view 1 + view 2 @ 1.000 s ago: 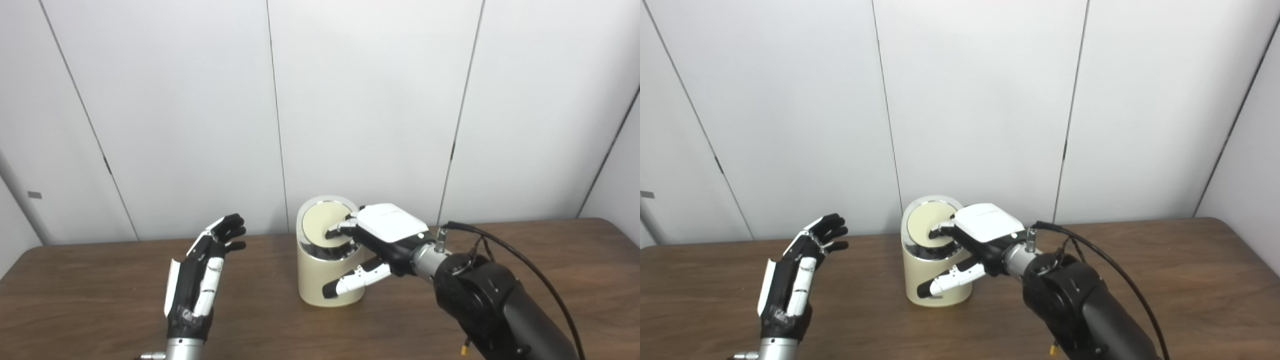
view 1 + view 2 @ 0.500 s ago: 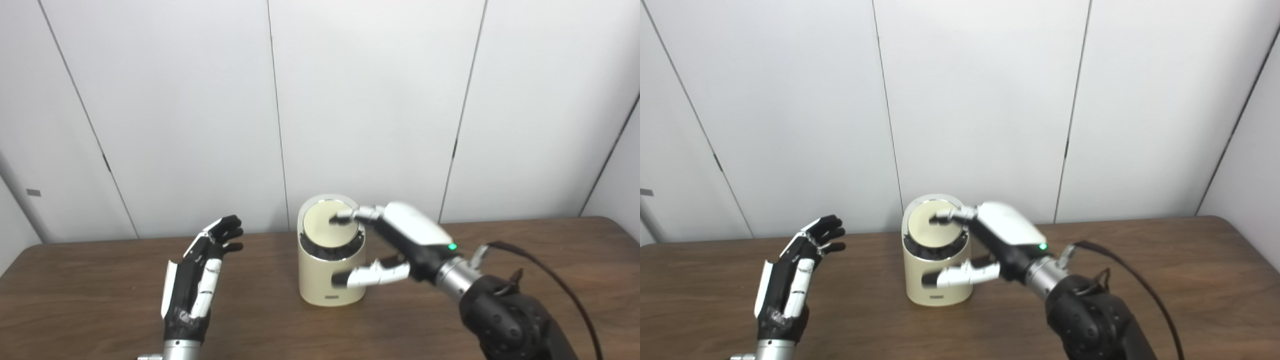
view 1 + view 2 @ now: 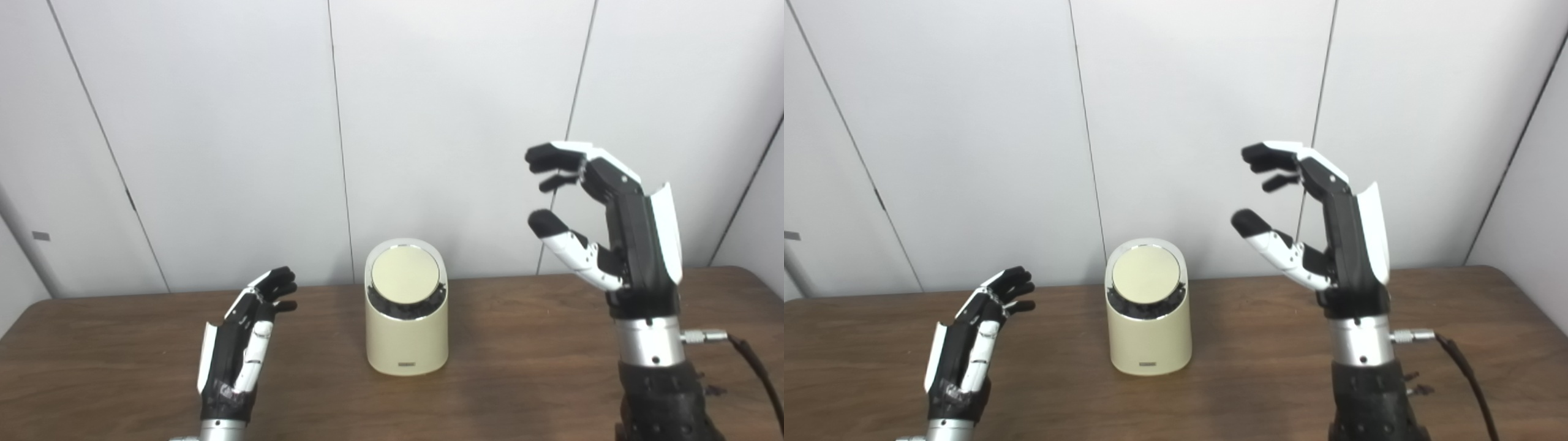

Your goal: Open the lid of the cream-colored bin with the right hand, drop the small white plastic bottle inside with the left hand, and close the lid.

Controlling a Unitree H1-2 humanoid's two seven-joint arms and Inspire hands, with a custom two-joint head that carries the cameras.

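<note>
The cream-colored bin (image 3: 405, 331) stands upright at the middle of the brown table (image 3: 520, 392). Its round lid (image 3: 405, 274) is tilted toward me, and a dark gap shows below the lid's front edge. My right hand (image 3: 606, 226) is open and empty, raised high to the right of the bin and well clear of it. My left hand (image 3: 242, 343) is open and empty, held upright to the left of the bin. No small white bottle shows in either view.
White wall panels (image 3: 453, 122) stand right behind the table's far edge. A black cable (image 3: 756, 367) runs from my right wrist toward the right.
My right hand has lifted off the lid and swung up and to the right, away from the bin. My left hand has barely moved.
</note>
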